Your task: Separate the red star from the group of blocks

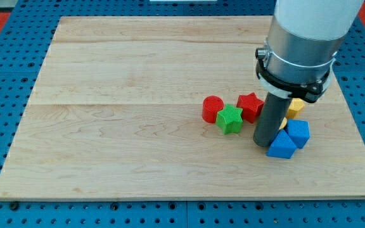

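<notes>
No gripper to open or close: my tip down on desk, below-right of red star. Likely light, rigid, prone to spin; best pushed squarely.

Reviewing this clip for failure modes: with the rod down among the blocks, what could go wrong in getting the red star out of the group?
1. The red star touches the green star, with the red cylinder just beyond; a push toward the view's left would likely drag both along.
2. My tip sits against the blue blocks, so moving off may scatter them.
3. The arm hides the yellow blocks, so contact there is hard to judge.
</notes>
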Available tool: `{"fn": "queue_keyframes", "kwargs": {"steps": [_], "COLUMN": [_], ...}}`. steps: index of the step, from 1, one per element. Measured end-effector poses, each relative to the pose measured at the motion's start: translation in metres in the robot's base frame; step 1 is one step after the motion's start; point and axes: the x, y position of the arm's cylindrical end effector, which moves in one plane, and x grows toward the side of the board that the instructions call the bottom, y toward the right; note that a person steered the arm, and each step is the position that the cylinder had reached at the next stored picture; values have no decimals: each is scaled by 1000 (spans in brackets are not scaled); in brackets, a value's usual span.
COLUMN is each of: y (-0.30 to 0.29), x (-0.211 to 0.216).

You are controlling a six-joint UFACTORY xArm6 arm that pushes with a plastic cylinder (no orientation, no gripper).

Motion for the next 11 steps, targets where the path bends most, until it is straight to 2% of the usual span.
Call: {"fn": "queue_keyframes", "kwargs": {"steps": [2, 7, 9, 11], "y": [1, 2, -3, -38], "x": [0, -79, -84, -73]}}
